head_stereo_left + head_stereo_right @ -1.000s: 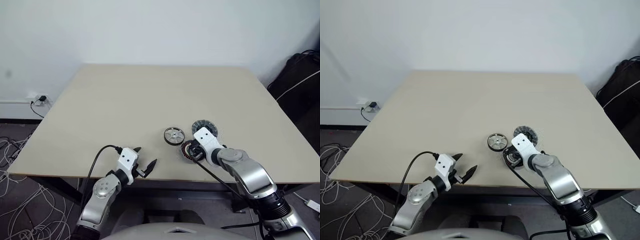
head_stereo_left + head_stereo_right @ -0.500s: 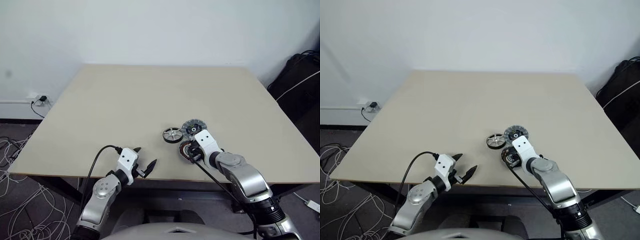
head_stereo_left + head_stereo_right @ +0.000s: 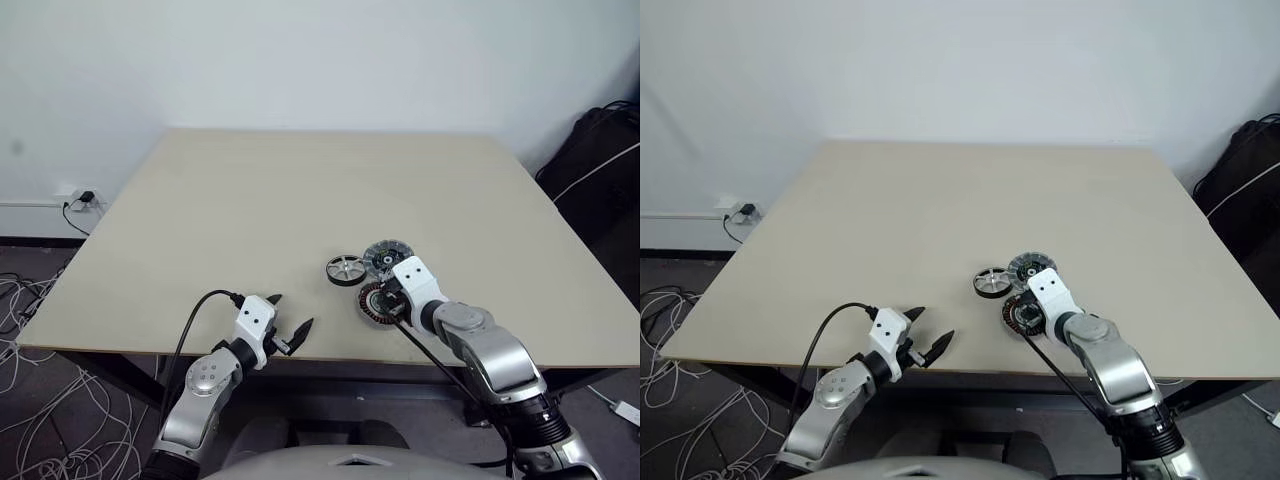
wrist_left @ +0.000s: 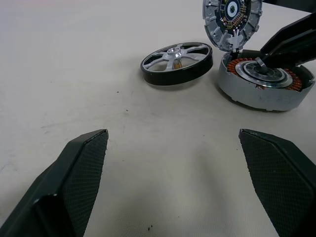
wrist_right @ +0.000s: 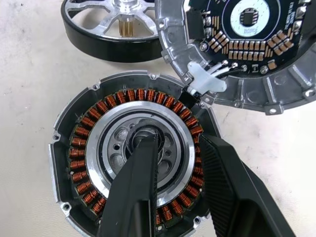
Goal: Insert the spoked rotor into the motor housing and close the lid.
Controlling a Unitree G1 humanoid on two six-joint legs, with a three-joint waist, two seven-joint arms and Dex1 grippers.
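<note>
On a bare table [image 3: 250,210], the assembly job is hardly begun: the rotor [image 3: 346,270] lies flat by itself, not yet in the housing [image 3: 378,299], and the lid [image 3: 385,256] lies with its circuit face up, resting against the housing's far rim and joined to it by a small white connector. At the table's near left edge the left gripper [image 3: 291,334] hovers empty, its two black fingers [image 4: 74,168] spread wide and touching nothing, well apart from the parts. Near the table's middle sits the rotor, just left of the other two pieces. To its right, the housing stands open, its ring of copper windings bare around a silvery centre. The right gripper [image 5: 180,163] points down into that housing with its fingers parted a little and nothing clamped between them; one fingertip [image 5: 143,148] sits at the central hole, the other over the windings, though whether either presses on the metal cannot be told. Both steps remain: seating the rotor, then closing the lid over it.
</note>
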